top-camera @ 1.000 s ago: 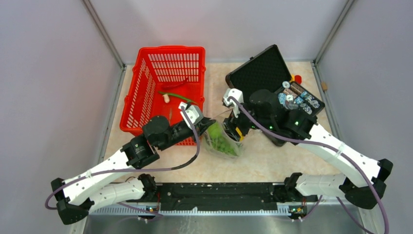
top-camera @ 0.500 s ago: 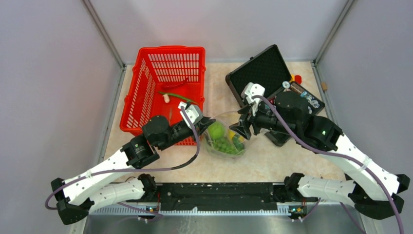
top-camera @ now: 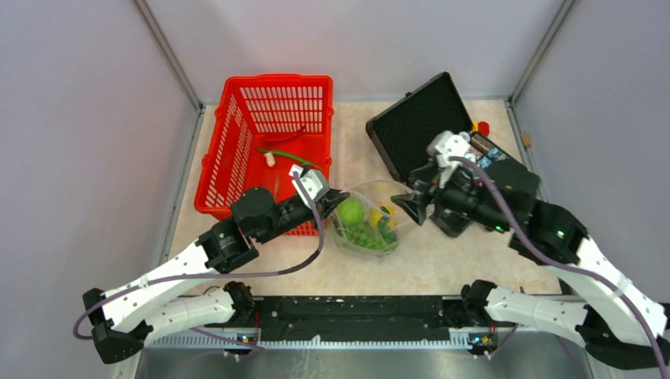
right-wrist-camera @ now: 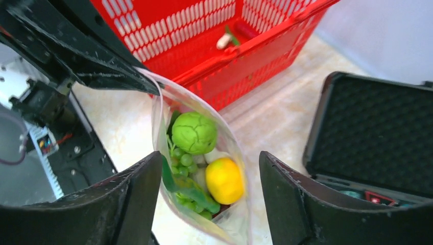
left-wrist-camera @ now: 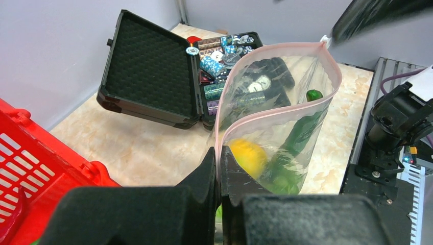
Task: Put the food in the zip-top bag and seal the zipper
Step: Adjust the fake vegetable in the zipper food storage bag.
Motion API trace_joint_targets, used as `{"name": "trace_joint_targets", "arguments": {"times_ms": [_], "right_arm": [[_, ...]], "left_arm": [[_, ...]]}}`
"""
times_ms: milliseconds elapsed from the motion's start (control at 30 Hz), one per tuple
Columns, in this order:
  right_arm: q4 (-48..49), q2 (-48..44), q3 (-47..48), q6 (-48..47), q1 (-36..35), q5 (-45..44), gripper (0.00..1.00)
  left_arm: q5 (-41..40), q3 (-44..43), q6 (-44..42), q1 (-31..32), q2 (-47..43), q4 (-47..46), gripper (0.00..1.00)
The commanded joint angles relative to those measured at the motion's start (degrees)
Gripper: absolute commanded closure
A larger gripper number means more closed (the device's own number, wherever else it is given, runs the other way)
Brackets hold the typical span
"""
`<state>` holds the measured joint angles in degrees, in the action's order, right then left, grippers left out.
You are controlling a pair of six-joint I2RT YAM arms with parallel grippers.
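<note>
The zip-top bag [top-camera: 371, 197] stands on the table between my arms with its mouth open. My left gripper [top-camera: 340, 199] is shut on the left end of the pink zipper [left-wrist-camera: 275, 113], holding that corner up. Inside the bag lie a green cabbage [right-wrist-camera: 194, 132], a yellow lemon [right-wrist-camera: 224, 179], green grapes [top-camera: 363, 235] and a long green vegetable [right-wrist-camera: 189, 190]. My right gripper [top-camera: 411, 207] is open just right of the bag. In the right wrist view its fingers [right-wrist-camera: 138, 194] stand wide apart above the bag's mouth, holding nothing.
A red basket [top-camera: 237, 142] stands at the back left with a green stalk and a small white piece [top-camera: 270, 159] in it. An open black foam-lined case [top-camera: 419, 118] with poker chips [top-camera: 486, 154] sits at the back right, close behind my right arm.
My right gripper has pulled back to the right, away from the bag's mouth, staying open. The cabbage and lemon now show inside the bag. The left arm has not moved.
</note>
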<state>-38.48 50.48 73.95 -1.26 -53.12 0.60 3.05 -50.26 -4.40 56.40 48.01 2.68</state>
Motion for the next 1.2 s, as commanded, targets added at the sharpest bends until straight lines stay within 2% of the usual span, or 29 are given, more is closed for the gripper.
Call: {"name": "trace_joint_targets", "arguments": {"times_ms": [0,67,133,167,200,333,400,500,600,733,867,1000,1033,1167], "right_arm": [[3.2,-7.5,0.6,0.8,0.4,-7.7,0.32],[0.7,-8.3,0.1,0.8,0.4,-6.5,0.37],[-3.7,-9.5,-0.8,3.1,0.5,-14.1,0.4],[-4.0,-10.9,-2.0,4.1,0.4,-16.9,0.37],[-3.0,-13.1,-3.7,4.3,0.4,-16.0,0.36],[4.3,-16.2,-7.3,5.5,0.5,-1.4,0.36],[5.0,-12.3,-6.1,6.8,0.4,-1.3,0.4],[5.6,-4.5,-2.8,4.6,0.5,4.9,0.47],[4.8,0.6,0.3,2.1,0.5,6.9,0.56],[2.8,3.9,1.5,-0.9,0.4,8.8,0.6],[3.7,3.1,0.2,-0.1,0.4,10.3,0.54],[3.2,1.2,-1.3,0.2,0.5,9.9,0.57],[2.5,1.2,-1.6,0.0,0.5,9.6,0.59],[1.6,1.2,-2.8,0.1,0.5,9.2,0.77]], "left_arm": [[-1.7,-2.7,0.1,-0.2,-0.8,-6.8,1.0],[-2.0,-2.9,0.0,-0.2,-0.7,-6.8,1.0],[-2.5,-3.2,-0.1,-0.2,-0.6,-6.6,1.0],[-2.5,-3.4,-0.1,-0.2,-0.7,-6.5,1.0],[-2.5,-3.4,-0.1,-0.2,-0.7,-6.5,1.0],[-2.4,-3.8,-0.2,-0.7,0.2,-6.4,1.0],[-1.8,-4.2,-0.2,-0.7,0.6,-6.2,1.0],[-1.5,-4.2,0.1,-0.8,0.7,-6.4,1.0],[-0.9,-4.4,0.4,-0.8,0.8,-6.4,1.0],[-0.7,-4.4,0.4,-0.8,1.0,-6.6,1.0],[-0.4,-4.6,0.1,-0.9,1.1,-6.2,1.0],[-0.3,-4.4,0.2,-0.9,0.7,-6.1,1.0],[-0.3,-4.3,0.2,-0.9,0.5,-6.2,1.0],[-0.4,-4.1,0.2,-0.9,0.0,-5.8,1.0]]}}
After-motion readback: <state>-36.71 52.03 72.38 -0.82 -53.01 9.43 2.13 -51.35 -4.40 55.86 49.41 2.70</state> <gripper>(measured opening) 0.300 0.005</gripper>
